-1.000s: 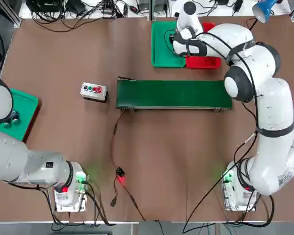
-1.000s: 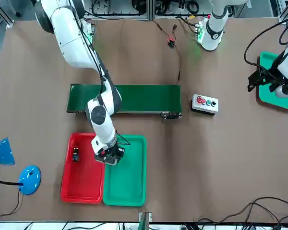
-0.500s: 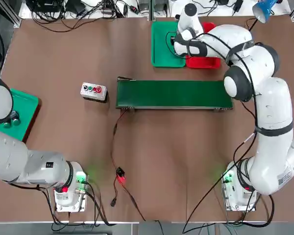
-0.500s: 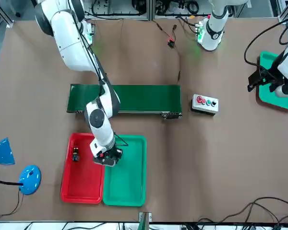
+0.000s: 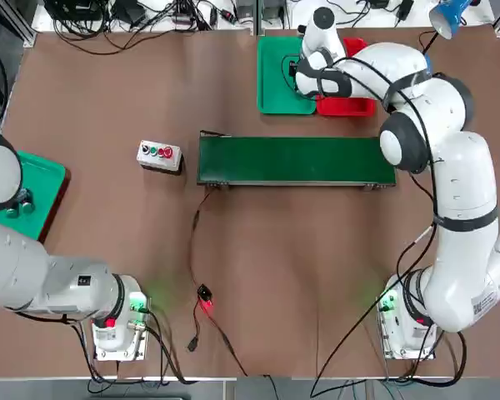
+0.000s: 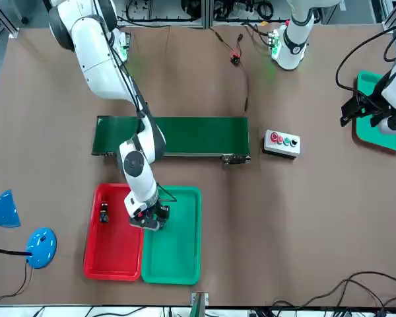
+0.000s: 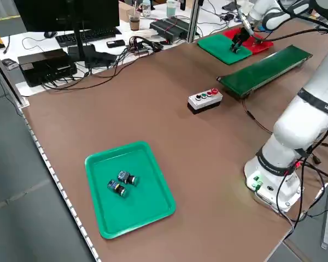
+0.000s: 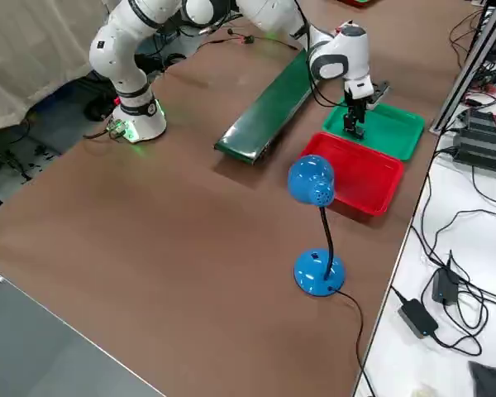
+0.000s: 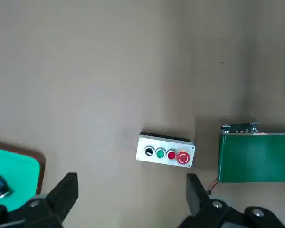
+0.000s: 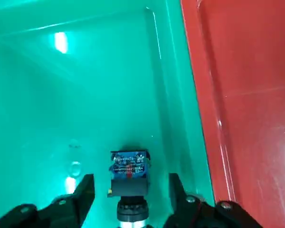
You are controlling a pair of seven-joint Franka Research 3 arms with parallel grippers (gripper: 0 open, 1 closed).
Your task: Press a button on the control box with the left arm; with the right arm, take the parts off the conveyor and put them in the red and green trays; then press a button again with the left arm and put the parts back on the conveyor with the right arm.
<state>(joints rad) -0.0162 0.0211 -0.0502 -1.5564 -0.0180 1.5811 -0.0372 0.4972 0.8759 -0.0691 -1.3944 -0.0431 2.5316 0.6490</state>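
Right gripper (image 10: 130,199) is down low over the green plastic tray (image 10: 61,71), fingers spread wide and gripping nothing. Sitting right between those two fingers is the small blue-and-black button-switch part (image 10: 128,173), resting on the tray floor close to the wall shared with the red plastic tray (image 10: 247,95). Its long axis looks to run along the gap between the fingers, not across it, black cylindrical end nearest the wrist. So the part lies dead centre of the open claw. From the front, a second small dark part (image 6: 103,212) lies in the red tray. The long green conveyor belt (image 5: 296,159) shows bare. The left gripper (image 9: 133,209) hangs wide open and empty, well back from the grey control box with coloured buttons (image 9: 165,153).
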